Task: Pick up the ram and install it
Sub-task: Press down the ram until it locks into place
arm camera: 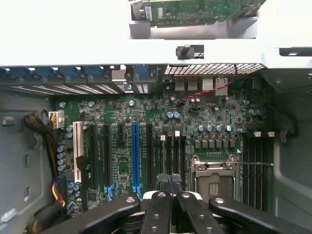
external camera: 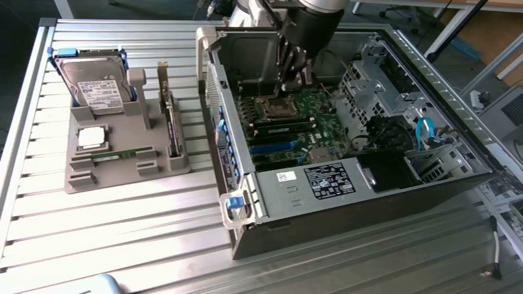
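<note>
The ram (external camera: 119, 154), a thin green stick, lies flat in the grey holder (external camera: 122, 177) at the exterior view's left, outside the case. My gripper (external camera: 292, 84) is far from it, inside the open computer case (external camera: 327, 184), hovering over the motherboard (external camera: 323, 131) just above the processor socket (external camera: 274, 108). In the wrist view my gripper (arm camera: 170, 182) is shut, its black fingertips pressed together with nothing between them. The socket (arm camera: 214, 178) sits right beside the tips, and the long memory slots (arm camera: 256, 168) run along the socket's other side.
The holder also carries a hard drive (external camera: 97, 86), a square silver processor chip (external camera: 92, 138) and an upright expansion card (external camera: 171, 125). The case's walls and drive cage (external camera: 376, 92) surround the arm. Blue cables (external camera: 422, 131) and a black and blue row of card slots (arm camera: 135, 156) lie inside.
</note>
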